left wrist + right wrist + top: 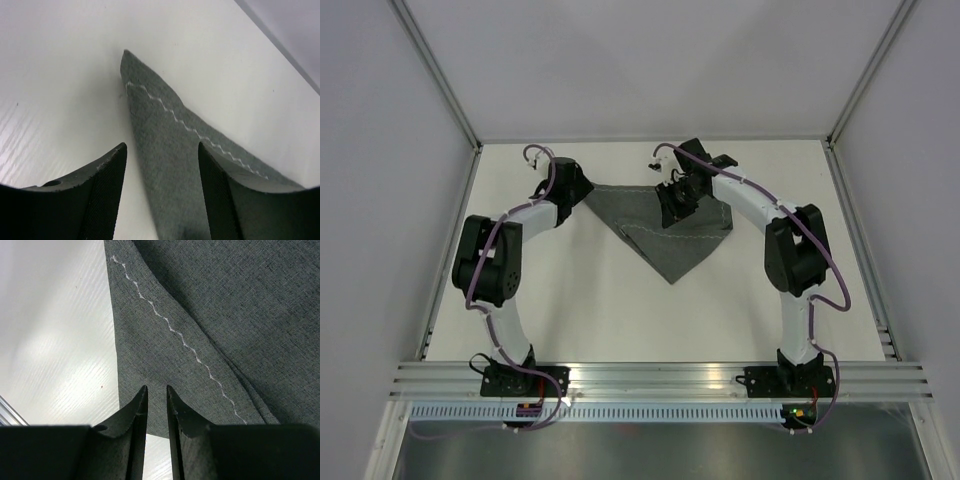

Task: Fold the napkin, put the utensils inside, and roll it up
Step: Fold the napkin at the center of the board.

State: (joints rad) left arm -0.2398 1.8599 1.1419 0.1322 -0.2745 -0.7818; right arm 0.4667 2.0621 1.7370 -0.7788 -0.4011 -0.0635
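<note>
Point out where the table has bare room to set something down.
Widest bare table: between the near tip of the napkin and the arm bases. A narrower strip lies between napkin and back wall. Crowded: the napkin's far edge, where left gripper and right gripper sit.

Bright, even light; near wrist-view edges seemingly soft.

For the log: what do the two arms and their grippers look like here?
The left arm and right arm each have white curved links between bulky black joints, with a lilac cable looped alongside. The left gripper and right gripper are black, and their tapering fingers have finely cross-hatched inner faces.
</note>
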